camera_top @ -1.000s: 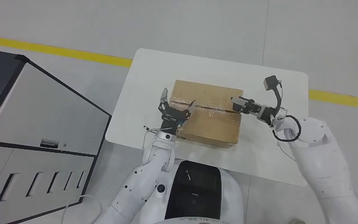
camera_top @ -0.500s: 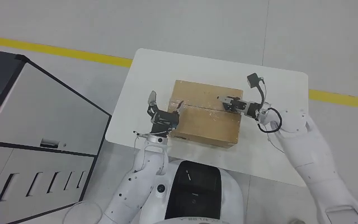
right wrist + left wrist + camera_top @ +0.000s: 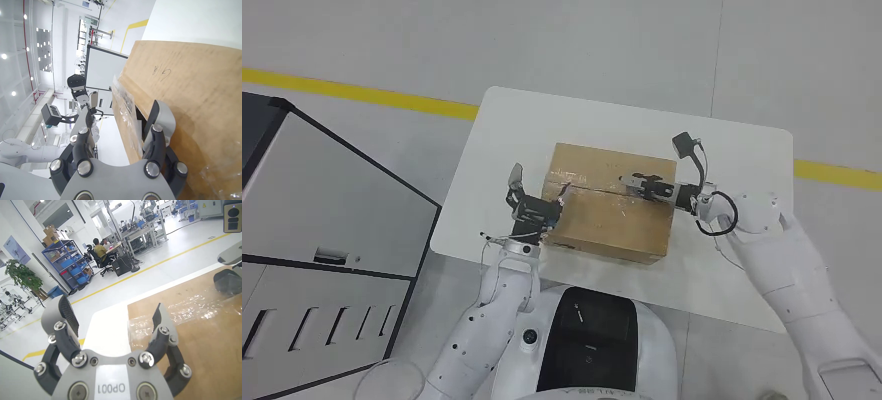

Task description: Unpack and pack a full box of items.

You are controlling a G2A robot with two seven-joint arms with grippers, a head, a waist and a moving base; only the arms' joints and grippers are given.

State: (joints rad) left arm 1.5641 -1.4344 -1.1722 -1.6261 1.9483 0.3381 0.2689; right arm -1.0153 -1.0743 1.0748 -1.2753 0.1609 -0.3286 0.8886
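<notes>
A brown cardboard box (image 3: 607, 215) lies on the white table (image 3: 732, 135), its top seam covered with clear tape (image 3: 181, 310). My left gripper (image 3: 539, 187) stands open at the box's left end, one finger over the taped corner (image 3: 160, 315) and the other over the table. My right gripper (image 3: 627, 184) is open on top of the box near the middle of the seam. In the right wrist view one finger (image 3: 159, 113) is tucked into the slit between the flaps of the box (image 3: 189, 75), and the other sticks out past the taped edge.
A large grey panel (image 3: 332, 200) stands on the floor left of the table. A yellow floor line (image 3: 362, 92) runs behind. Bare table surface lies to the right of the box and behind it.
My right gripper has slid left along the seam toward the box's middle. My left gripper moved off the box top to its left end.
</notes>
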